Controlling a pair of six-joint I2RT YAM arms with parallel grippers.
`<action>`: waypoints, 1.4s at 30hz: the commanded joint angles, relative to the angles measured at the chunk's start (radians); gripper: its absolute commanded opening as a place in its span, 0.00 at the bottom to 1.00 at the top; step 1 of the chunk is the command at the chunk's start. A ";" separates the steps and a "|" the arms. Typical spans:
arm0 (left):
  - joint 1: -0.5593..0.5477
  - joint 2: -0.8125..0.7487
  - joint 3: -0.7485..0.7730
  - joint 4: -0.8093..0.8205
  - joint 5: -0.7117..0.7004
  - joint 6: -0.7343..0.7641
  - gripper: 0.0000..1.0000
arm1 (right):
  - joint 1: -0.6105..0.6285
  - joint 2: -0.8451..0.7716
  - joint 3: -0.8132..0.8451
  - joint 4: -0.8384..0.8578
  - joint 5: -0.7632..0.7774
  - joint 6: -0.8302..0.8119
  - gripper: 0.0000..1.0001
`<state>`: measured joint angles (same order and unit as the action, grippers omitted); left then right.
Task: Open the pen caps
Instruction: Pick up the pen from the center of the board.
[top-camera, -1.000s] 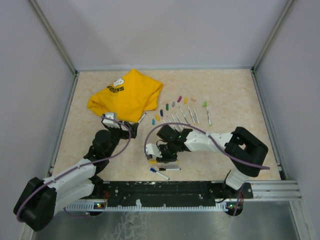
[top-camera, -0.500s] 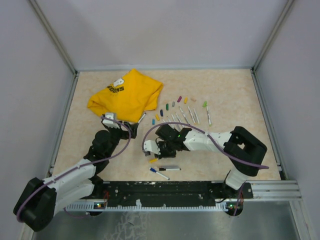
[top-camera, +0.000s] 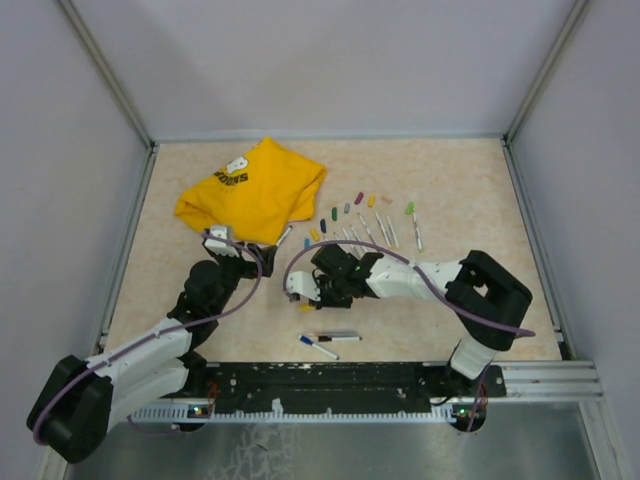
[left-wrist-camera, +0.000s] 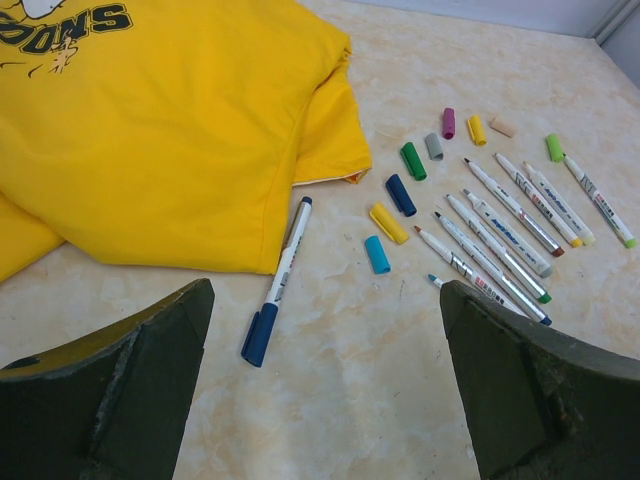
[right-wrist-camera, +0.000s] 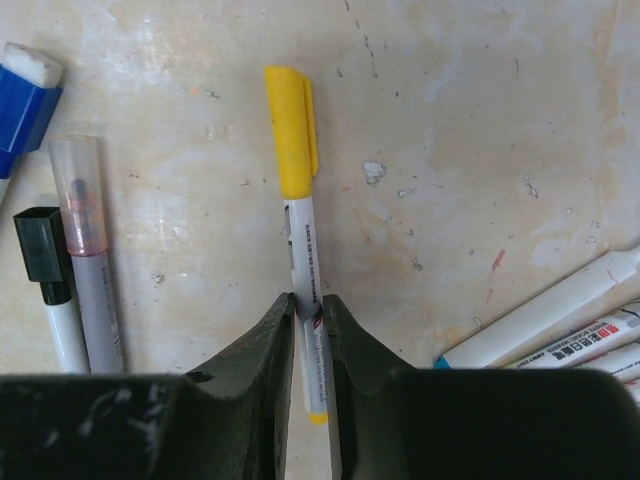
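My right gripper is shut on the white barrel of a pen, and the pen's yellow cap sticks out past the fingertips. In the top view this gripper is at mid-table with the yellow cap just below it. Several loose pen caps lie in a diagonal row beside several uncapped pens. A blue-capped pen lies against the T-shirt's edge. My left gripper hangs open above bare table near that pen, holding nothing.
The yellow T-shirt lies crumpled at the back left. Near the front edge are a black-capped pen, a grey pen with a clear cap and a blue-capped one. A metal rail runs along the near edge.
My right gripper has closed onto the yellow-capped pen and moved with it a little away from the front edge, toward the back. The left arm has not moved.
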<state>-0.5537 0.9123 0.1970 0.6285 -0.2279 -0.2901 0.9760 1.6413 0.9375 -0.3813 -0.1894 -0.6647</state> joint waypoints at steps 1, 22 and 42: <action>0.006 -0.013 -0.007 0.035 0.003 -0.003 1.00 | -0.013 0.002 0.049 0.010 0.025 0.019 0.17; 0.006 -0.015 -0.008 0.034 0.003 -0.003 1.00 | -0.014 0.089 0.077 -0.026 0.004 0.026 0.22; 0.005 -0.022 -0.013 0.036 0.000 -0.003 1.00 | -0.041 0.071 0.083 0.011 0.038 0.087 0.00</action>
<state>-0.5537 0.9073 0.1970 0.6289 -0.2279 -0.2905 0.9611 1.7134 0.9977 -0.3847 -0.1577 -0.5976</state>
